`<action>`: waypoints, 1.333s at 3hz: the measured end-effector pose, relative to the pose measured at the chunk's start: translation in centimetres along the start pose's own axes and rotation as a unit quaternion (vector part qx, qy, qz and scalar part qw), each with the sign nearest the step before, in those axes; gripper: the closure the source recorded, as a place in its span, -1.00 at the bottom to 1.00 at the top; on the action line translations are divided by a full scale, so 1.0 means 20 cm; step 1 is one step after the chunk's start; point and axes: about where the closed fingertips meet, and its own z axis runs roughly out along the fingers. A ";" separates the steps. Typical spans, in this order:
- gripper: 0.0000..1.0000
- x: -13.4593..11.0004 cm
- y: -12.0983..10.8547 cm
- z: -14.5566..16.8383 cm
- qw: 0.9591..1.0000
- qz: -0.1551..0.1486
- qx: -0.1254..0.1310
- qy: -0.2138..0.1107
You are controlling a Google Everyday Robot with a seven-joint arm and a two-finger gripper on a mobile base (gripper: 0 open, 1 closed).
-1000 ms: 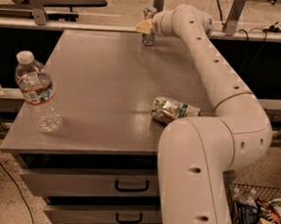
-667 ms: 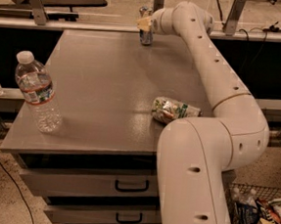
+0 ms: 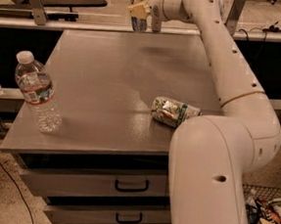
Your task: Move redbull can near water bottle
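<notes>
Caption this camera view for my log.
The gripper holds the redbull can at the table's far edge; water bottle stands near-left, green-and-white can lies right.

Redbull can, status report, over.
Gripper shut on slim silver-blue redbull can, grey table far edge. Clear ribbed water bottle front left. Green-white can right of path.

Your arm (image 3: 233, 68) is cream-white, in fat rounded segments with small dark holes and a tan seam. Its gripper (image 3: 146, 22), at the bench's (image 3: 99, 81) far edge, has a yellowish pad (image 3: 138, 9).
</notes>
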 end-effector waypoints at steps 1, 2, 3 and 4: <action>1.00 -0.12 0.31 -0.18 0.996 -0.040 -0.086 0.000; 1.00 -0.13 0.54 -0.32 0.992 -0.024 -0.126 -0.004; 1.00 0.01 0.68 -0.26 0.988 -0.016 -0.154 0.021; 1.00 0.01 0.68 -0.26 0.988 -0.016 -0.154 0.022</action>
